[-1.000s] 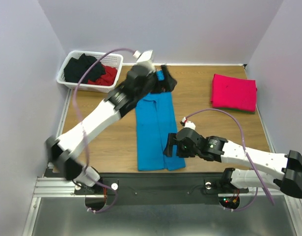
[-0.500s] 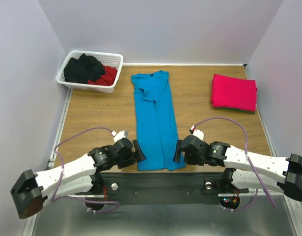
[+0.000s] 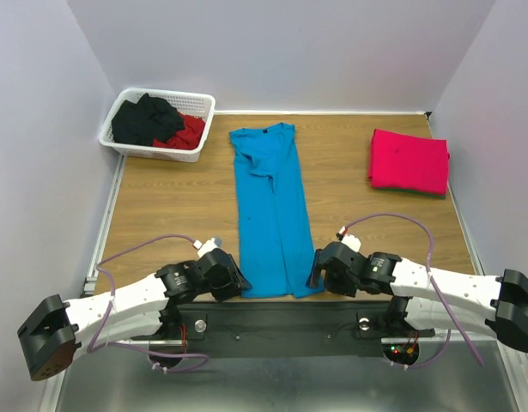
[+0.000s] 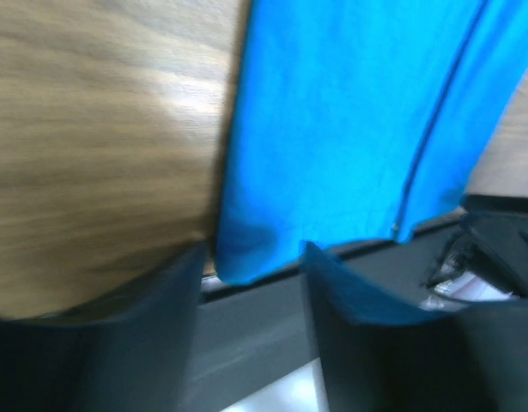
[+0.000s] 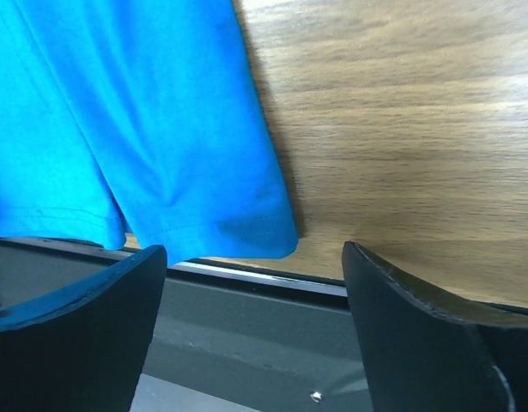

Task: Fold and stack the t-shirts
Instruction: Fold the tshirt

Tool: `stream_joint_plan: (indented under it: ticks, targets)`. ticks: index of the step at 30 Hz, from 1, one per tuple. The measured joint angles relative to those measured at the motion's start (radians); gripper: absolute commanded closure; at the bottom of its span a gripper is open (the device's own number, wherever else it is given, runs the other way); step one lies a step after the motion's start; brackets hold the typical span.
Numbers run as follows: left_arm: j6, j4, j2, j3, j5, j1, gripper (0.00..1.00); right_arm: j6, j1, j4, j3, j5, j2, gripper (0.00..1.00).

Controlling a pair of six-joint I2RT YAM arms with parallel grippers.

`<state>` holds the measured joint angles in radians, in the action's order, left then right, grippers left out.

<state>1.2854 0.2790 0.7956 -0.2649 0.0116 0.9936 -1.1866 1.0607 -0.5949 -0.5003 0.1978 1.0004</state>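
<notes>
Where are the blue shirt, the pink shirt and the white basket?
Long turquoise-blue cloth t-shirt (image 3: pixel 272 223): top view, mid-cloth.
Folded pinkish-red cloth t-shirt (image 3: pixel 408 161): top view, centre.
White plastic lattice basket (image 3: pixel 152 151): top view, near wall.

a white plastic lattice basket (image 3: pixel 152 149) sits at the far left corner of a brown wood-grain tabletop (image 3: pixel 178 206), close to the left wall. inside it lies a crumpled black garment (image 3: pixel 143 118) that fills most of the space, with a bunched red garment (image 3: pixel 188 131) tucked against the basket's right side, touching the black one. plain pale lavender walls (image 3: pixel 281 51) close the table in on three sides. along the near edge runs a flat black metal plate (image 3: pixel 281 316), and beyond it a dull grey metal surface (image 3: pixel 272 378).
</notes>
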Motion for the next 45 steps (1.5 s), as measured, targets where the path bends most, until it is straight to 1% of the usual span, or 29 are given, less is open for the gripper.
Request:
stream_joint_plan:
  ticks: [1,3,4,7,8,10,12,13,15,16,18,19,20,23,24,26,30,31,36,40,45]
  targets:
    - [0.0,-0.007,0.022,-0.003,0.006,0.0,0.51,-0.009,0.0,0.014,0.009,-0.006,0.0,0.15]
    - [0.002,-0.018,0.058,-0.016,0.004,0.0,0.56,-0.021,0.0,0.032,0.027,-0.015,0.001,0.17]
    - [-0.004,-0.022,0.078,-0.023,0.011,0.0,0.6,-0.029,0.0,0.044,0.038,-0.02,0.001,0.2]
    - [-0.005,-0.036,0.117,-0.041,0.018,0.0,0.73,-0.045,-0.001,0.075,0.047,-0.029,-0.001,0.25]
    - [-0.003,-0.041,0.125,-0.042,0.016,0.001,0.86,-0.052,-0.001,0.089,0.051,-0.031,-0.001,0.25]
    - [-0.008,-0.045,0.138,-0.043,0.021,0.001,1.0,-0.06,-0.001,0.102,0.058,-0.032,-0.002,0.33]
    - [-0.01,-0.051,0.144,-0.044,0.022,0.002,1.0,-0.067,-0.001,0.107,0.059,-0.031,-0.002,0.36]
    - [-0.01,-0.052,0.144,-0.045,0.022,0.003,1.0,-0.067,-0.001,0.108,0.06,-0.03,-0.002,0.4]
    - [-0.013,-0.052,0.144,-0.045,0.023,0.005,1.0,-0.067,-0.001,0.109,0.06,-0.029,-0.002,0.42]
    - [-0.013,-0.052,0.143,-0.045,0.024,0.006,1.0,-0.067,-0.001,0.11,0.059,-0.028,-0.002,0.47]
    - [-0.014,-0.051,0.138,-0.044,0.024,0.006,1.0,-0.067,-0.001,0.11,0.059,-0.022,0.0,0.52]
    - [-0.014,-0.05,0.135,-0.044,0.024,0.006,1.0,-0.066,-0.001,0.111,0.059,-0.019,0.002,0.56]
    - [-0.014,-0.05,0.132,-0.044,0.024,0.006,1.0,-0.066,-0.001,0.111,0.059,-0.017,0.008,0.58]
    - [-0.016,-0.049,0.12,-0.042,0.023,0.006,1.0,-0.061,-0.001,0.118,0.059,-0.011,0.04,0.69]
    - [-0.017,-0.049,0.119,-0.042,0.023,0.006,1.0,-0.059,-0.001,0.124,0.058,-0.011,0.053,0.77]
    - [-0.017,-0.049,0.112,-0.042,0.023,0.007,1.0,-0.053,-0.001,0.132,0.053,-0.007,0.07,0.83]
    - [-0.02,-0.053,0.102,-0.042,0.022,0.007,1.0,-0.032,-0.001,0.135,0.03,0.004,0.105,0.92]
    - [-0.023,-0.055,0.1,-0.042,0.023,0.007,1.0,-0.021,-0.001,0.132,0.021,0.012,0.109,0.99]
    - [-0.036,-0.067,0.099,-0.049,0.038,0.008,1.0,0.024,-0.001,0.132,-0.044,0.07,0.112,1.0]
    - [-0.064,-0.066,0.134,-0.102,0.076,-0.004,1.0,0.061,-0.008,0.132,-0.106,0.133,0.116,0.99]
    - [-0.154,-0.087,0.269,-0.248,0.098,-0.109,1.0,0.131,-0.062,0.133,-0.228,0.2,0.175,1.0]
